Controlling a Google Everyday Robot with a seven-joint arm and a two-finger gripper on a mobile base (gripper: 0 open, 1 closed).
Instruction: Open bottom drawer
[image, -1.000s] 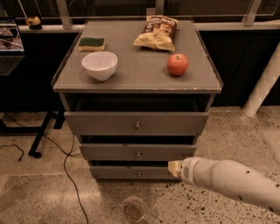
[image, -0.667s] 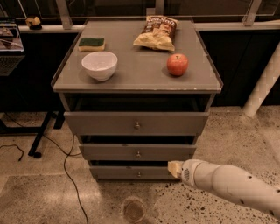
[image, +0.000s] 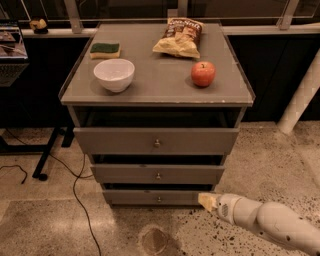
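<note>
The bottom drawer is the narrowest grey front at the foot of the cabinet, with a small round metal knob at its centre. It stands slightly out from the cabinet, less than the two drawers above it. My gripper comes in from the lower right on a white arm. Its tip sits at the right end of the bottom drawer front, well to the right of the knob.
The middle drawer and top drawer stick out further. On the cabinet top are a white bowl, a green sponge, a chip bag and a red apple. A black cable lies on the floor at left.
My gripper and arm have moved lower at the right end of the bottom drawer front. The drawers have not visibly moved.
</note>
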